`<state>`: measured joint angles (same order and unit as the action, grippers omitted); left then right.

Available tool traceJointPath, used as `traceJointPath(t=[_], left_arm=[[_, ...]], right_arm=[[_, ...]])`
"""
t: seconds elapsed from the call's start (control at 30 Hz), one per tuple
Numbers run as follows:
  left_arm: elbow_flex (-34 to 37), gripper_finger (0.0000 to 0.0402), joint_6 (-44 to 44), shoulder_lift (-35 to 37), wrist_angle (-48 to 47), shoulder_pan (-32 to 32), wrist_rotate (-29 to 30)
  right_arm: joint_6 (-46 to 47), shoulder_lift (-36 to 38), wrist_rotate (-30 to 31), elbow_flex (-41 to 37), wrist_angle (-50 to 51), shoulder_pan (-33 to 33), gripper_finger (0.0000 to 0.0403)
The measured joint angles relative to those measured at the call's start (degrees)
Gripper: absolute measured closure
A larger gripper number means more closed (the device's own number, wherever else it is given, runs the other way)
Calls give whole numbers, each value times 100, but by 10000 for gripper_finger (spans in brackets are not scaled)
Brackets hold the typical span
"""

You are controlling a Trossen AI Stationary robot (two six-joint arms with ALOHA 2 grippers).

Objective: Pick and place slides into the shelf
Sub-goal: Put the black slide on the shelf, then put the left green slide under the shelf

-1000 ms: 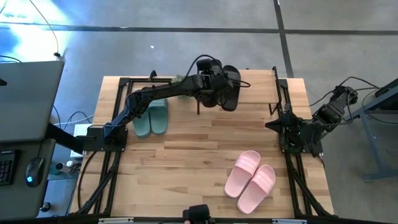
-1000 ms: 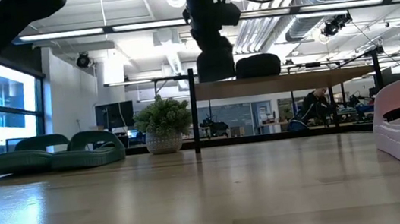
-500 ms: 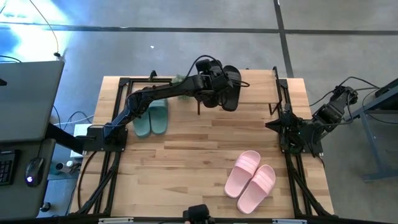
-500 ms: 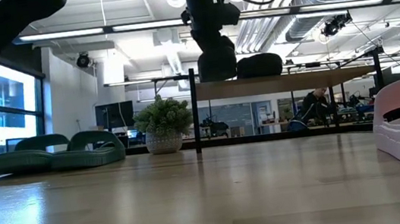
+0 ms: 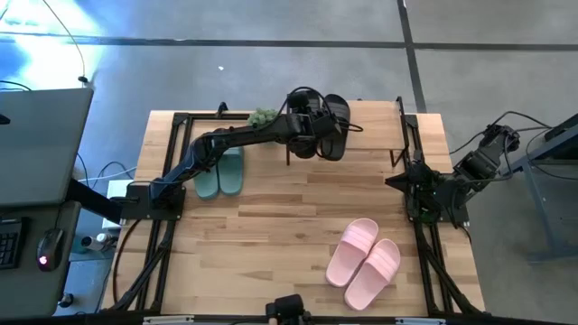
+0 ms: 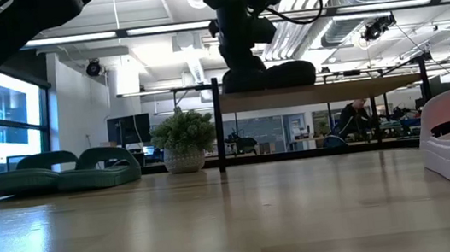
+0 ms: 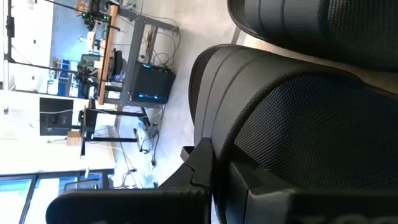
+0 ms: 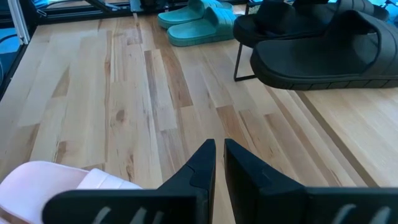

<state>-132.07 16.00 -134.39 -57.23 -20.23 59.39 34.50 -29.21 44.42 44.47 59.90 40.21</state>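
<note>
One black slide (image 5: 336,126) lies sole down on the shelf's wooden plank (image 5: 375,135). My left gripper (image 5: 310,135) is shut on the second black slide (image 7: 298,124), which sits right beside the first at the plank's left end (image 6: 245,80). The teal pair (image 5: 221,171) lies on the table left of the shelf. The pink pair (image 5: 364,262) lies near the table's near right part. My right gripper (image 8: 216,149) is shut and waits at the table's right edge. My left gripper reaches in from the table's left, slanting down, and is shut on the black slide at the edge by its wide strap (image 7: 214,134). The fingers (image 7: 199,165) cover the exact place of contact. The slide's sole rests on the shelf plank (image 6: 333,91).
A small potted plant (image 5: 263,117) stands on the table just left of the shelf, near my left arm. Thin black posts (image 8: 238,62) carry the plank. Bare tabletop (image 5: 289,217) lies between the shelf and the pink pair. A metal frame runs along the table's edges.
My left gripper has moved down and a little toward the table's near edge, tipping as it went. The black slide it holds, lifted above the plank a second ago, now lies on the plank next to the other black slide.
</note>
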Motion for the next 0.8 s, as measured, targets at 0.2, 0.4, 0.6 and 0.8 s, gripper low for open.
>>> traceJointPath(t=[0.2, 0.4, 0.6, 0.8], left_arm=[[0, 391, -26, 0, -26, -2, -141], [0, 345, -142, 0, -42, -2, -208], [0, 274, -152, 0, -104, -7, -317], [0, 223, -145, 33, -199, 11, -246]], right_arm=[[2, 0, 0, 0, 2, 0, 379], [0, 0, 0, 0, 2, 0, 379], [0, 0, 0, 0, 2, 2, 379], [0, 0, 0, 0, 1, 0, 379]])
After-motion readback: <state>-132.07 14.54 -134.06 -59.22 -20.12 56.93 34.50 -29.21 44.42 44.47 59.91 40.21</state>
